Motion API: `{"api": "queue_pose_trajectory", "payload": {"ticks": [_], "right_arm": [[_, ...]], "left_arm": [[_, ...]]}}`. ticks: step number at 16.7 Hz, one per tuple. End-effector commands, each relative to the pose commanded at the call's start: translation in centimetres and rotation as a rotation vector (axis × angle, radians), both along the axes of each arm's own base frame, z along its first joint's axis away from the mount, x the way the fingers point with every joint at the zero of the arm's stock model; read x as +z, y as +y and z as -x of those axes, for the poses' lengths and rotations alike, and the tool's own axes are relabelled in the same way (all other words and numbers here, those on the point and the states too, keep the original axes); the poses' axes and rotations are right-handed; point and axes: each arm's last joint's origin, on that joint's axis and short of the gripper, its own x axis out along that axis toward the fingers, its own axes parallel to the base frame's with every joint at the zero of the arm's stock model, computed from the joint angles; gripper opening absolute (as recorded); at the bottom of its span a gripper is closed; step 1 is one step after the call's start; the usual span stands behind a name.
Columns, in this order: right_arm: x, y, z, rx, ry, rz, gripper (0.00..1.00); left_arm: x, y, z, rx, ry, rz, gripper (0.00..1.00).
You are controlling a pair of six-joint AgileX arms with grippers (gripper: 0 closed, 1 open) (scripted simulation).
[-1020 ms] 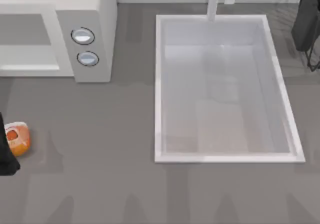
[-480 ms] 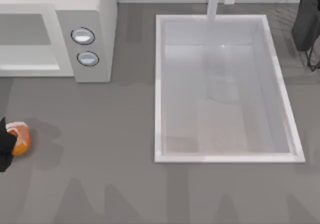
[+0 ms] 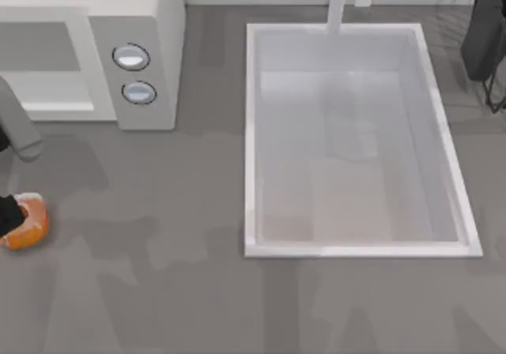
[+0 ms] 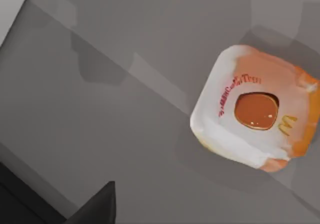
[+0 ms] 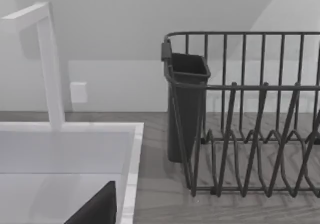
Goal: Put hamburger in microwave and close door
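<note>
The hamburger (image 3: 28, 223) lies on the grey counter at the far left edge, in front of the microwave (image 3: 134, 46). In the left wrist view the hamburger (image 4: 257, 113) shows a pale top with a brown centre, resting flat on the counter. My left gripper (image 3: 6, 213) is a dark shape overlapping the bun's left side; a dark part of it (image 4: 95, 206) shows apart from the bun in the wrist view. The microwave's grey cavity (image 3: 39, 50) stands open and its door is out of view. A dark part of my right gripper (image 5: 95, 209) hangs over the sink corner.
A white sink basin (image 3: 253, 141) with a tap (image 3: 338, 2) takes up the middle and right of the counter. A dark wire dish rack (image 5: 250, 114) with a utensil cup (image 5: 187, 104) stands at the back right. A grey link of my left arm (image 3: 17, 125) crosses in front of the microwave.
My left arm has swung, and its grey link now shows in front of the microwave. The dark gripper shape looks smaller against the hamburger, which has barely shifted. The right side is unchanged.
</note>
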Motion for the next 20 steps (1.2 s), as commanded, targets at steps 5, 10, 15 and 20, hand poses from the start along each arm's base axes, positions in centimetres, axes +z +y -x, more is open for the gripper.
{"api": "queue_pose_trajectory", "payload": {"ticks": [5, 10, 15, 20], "right_arm": [[0.0, 0.0, 0.0, 0.000, 0.000, 0.000, 1.00], [0.0, 0.0, 0.0, 0.000, 0.000, 0.000, 1.00], [0.0, 0.0, 0.0, 0.000, 0.000, 0.000, 1.00], [0.0, 0.0, 0.0, 0.000, 0.000, 0.000, 1.00]], "left_arm": [[-3.3, 0.5, -5.5, -0.237, 0.305, -0.056, 1.00], [-4.7, 0.7, -7.5, -0.342, 0.411, -0.062, 1.00], [-4.7, 0.5, -7.4, -0.345, 0.409, -0.063, 1.00], [-6.8, 0.6, -6.2, -0.342, 0.412, -0.062, 1.00]]}}
